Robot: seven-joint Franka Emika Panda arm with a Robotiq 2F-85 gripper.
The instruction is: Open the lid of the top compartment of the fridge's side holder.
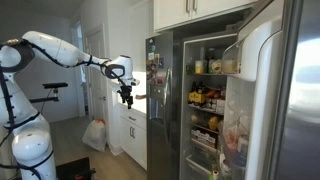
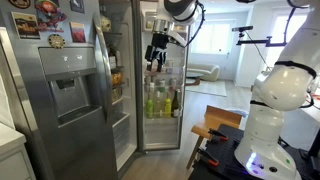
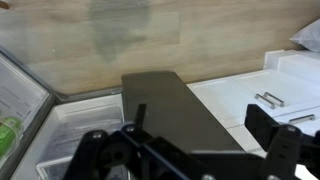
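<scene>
The fridge (image 1: 168,110) is dark grey steel and one door stands open on a lit white inside with bottles (image 2: 160,98). In an exterior view the far door's side holder (image 1: 250,62) shows a pale closed lid on its top compartment. My gripper (image 1: 126,94) hangs in the air beside the near door's outer face, apart from that holder. It is also in front of the open fridge, high up (image 2: 155,52). In the wrist view my gripper (image 3: 200,135) is open and empty, looking down along a dark door's front face.
White cabinets (image 3: 275,95) with bar handles stand next to the fridge. A white bag (image 1: 95,134) lies on the wood floor by the cabinets. The dispenser door (image 2: 65,95) carries magnets. A stool (image 2: 215,125) stands near the robot base (image 2: 265,130).
</scene>
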